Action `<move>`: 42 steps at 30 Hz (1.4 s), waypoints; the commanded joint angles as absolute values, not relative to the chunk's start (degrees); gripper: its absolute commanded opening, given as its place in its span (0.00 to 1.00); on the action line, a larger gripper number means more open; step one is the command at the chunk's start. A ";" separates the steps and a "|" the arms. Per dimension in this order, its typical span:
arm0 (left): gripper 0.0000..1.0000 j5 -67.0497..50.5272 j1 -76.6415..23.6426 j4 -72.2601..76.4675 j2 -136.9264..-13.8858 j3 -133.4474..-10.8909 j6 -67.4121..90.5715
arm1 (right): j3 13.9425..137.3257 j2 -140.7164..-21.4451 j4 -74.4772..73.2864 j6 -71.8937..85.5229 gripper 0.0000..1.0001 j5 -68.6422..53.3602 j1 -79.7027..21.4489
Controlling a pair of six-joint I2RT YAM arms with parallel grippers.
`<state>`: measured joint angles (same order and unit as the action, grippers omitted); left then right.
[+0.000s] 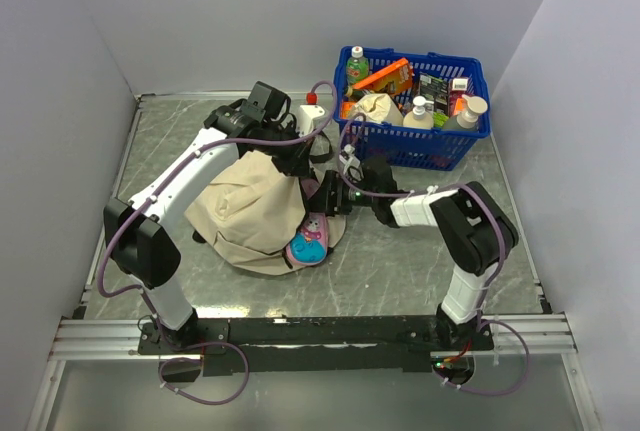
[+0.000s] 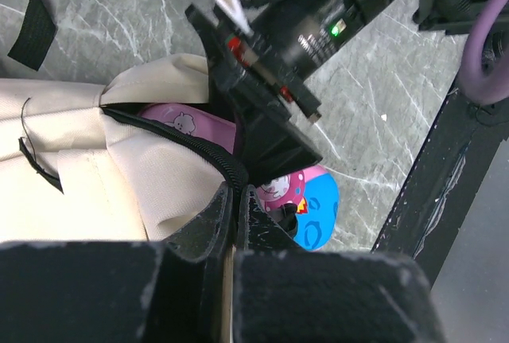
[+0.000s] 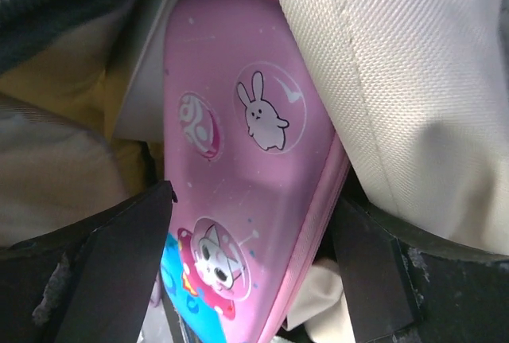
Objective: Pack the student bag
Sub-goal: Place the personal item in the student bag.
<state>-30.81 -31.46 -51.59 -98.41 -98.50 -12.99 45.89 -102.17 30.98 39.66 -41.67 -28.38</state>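
Seen from above, the student bag [image 1: 245, 216] lies slumped left of the desk's [image 1: 400, 271] centre with its mouth facing 3 o'clock. Both arms meet there in a dark knot that hides their fingers. The left wrist view settles one side: the left end effector [image 2: 235, 204] is clamped shut on the bag's black zipper edge, and the mouth stands parted. The right wrist view settles the other: the right end effector [image 3: 250, 200] stands wide, its fingers on either side of the pink pencil case [image 3: 254, 120], not yet gripping it. The case's upper end is tucked under the cream flap, and its blue end pokes out at the bag's 4 o'clock. Fabric hides how deep it reaches. The blue basket [image 1: 470, 136], full of bottles and packets, sits at 1 o'clock near the back wall, close to the bag. Bare desk lies at 5 o'clock.
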 commanded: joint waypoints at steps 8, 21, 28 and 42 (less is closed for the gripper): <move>0.01 -34.54 -31.64 -52.38 -97.21 -101.69 -13.53 | 40.09 -108.02 50.44 50.45 0.55 -45.35 -31.99; 0.01 -32.87 -31.64 -51.68 -97.56 -100.81 -13.10 | 28.66 -81.08 41.94 50.54 0.04 -37.39 -30.15; 0.01 -33.31 -31.64 -51.68 -97.91 -101.07 -12.66 | 26.45 -64.96 28.06 50.00 0.08 -8.78 -30.58; 0.01 -33.66 -31.64 -51.77 -98.00 -101.95 -12.04 | 52.89 -80.94 -2.28 59.51 0.01 27.94 -48.33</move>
